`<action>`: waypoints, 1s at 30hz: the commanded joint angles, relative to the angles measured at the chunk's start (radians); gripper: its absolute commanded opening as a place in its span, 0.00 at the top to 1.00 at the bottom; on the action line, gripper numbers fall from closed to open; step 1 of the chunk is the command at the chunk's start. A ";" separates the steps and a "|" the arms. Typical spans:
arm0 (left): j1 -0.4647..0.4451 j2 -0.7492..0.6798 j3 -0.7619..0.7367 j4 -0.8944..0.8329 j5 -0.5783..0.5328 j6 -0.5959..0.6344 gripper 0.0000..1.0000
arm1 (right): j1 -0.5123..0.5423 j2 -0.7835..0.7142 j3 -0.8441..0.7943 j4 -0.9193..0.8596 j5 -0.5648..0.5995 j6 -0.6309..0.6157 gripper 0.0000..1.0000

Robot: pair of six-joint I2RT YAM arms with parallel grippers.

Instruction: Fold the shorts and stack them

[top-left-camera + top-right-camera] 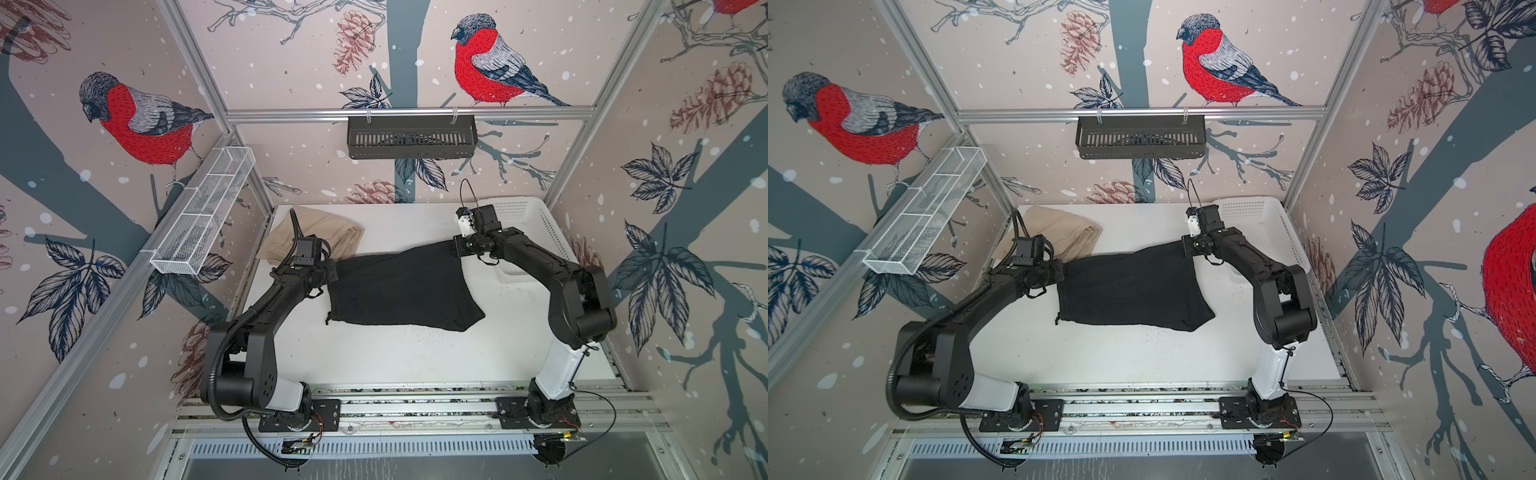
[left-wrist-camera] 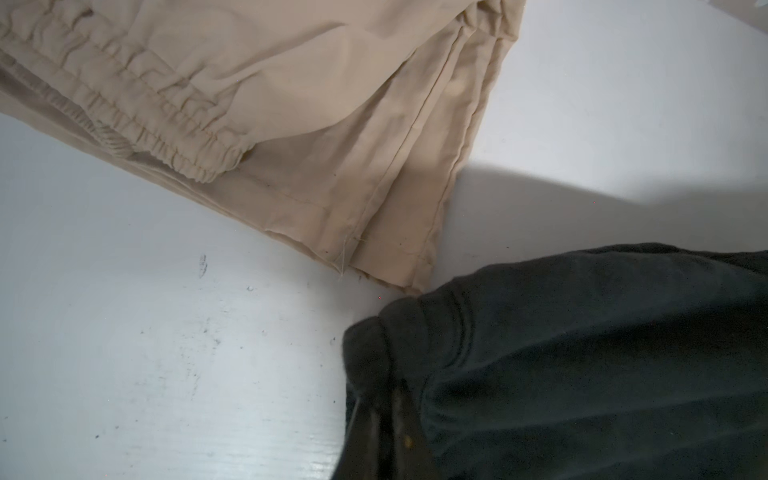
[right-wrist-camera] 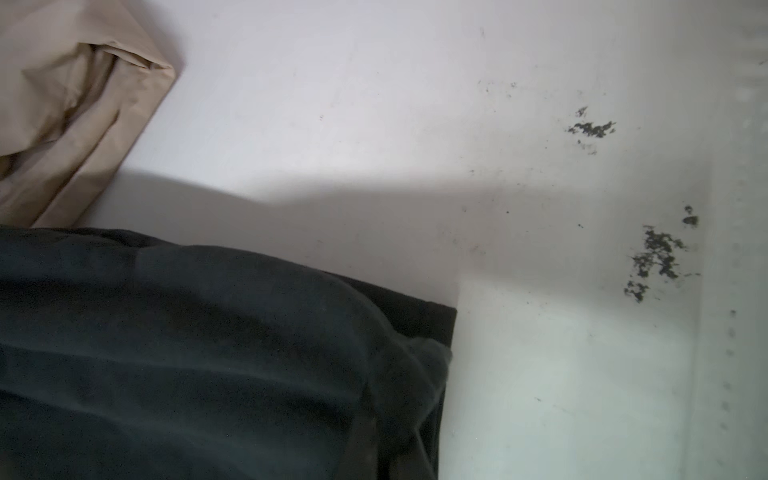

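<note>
Black shorts (image 1: 407, 291) are spread mid-table on the white table (image 1: 374, 361) in both top views, with the long axis running roughly 9 to 3 o'clock. The far edge is pinched at both ends. The left gripper (image 1: 332, 273) is clamped on the 9 o'clock corner, and in the left wrist view its fingers (image 2: 399, 419) are seen closed over gathered black cloth. The right gripper (image 1: 458, 248) is clamped on the 2 o'clock corner. The cloth body trails toward 6 o'clock from the held edge, its near hem resting on the table. Beige shorts (image 1: 332, 230) are noted at 10 o'clock, just beside the black pair's corner, seemingly folded. The fold is judged to need the held edge laid down and let go at the far side by both arms together, neither being nearer.
</note>
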 commanded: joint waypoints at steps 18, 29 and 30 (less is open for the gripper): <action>-0.001 -0.076 0.124 -0.071 0.085 0.020 0.03 | 0.118 -0.211 -0.193 0.096 0.027 0.048 0.23; -0.048 0.024 -0.101 0.320 0.267 0.021 0.03 | 0.454 -0.378 -0.599 0.285 0.093 0.317 0.74; -0.050 0.034 -0.107 0.332 0.274 0.018 0.03 | 0.461 -0.381 -0.623 0.294 0.097 0.327 0.75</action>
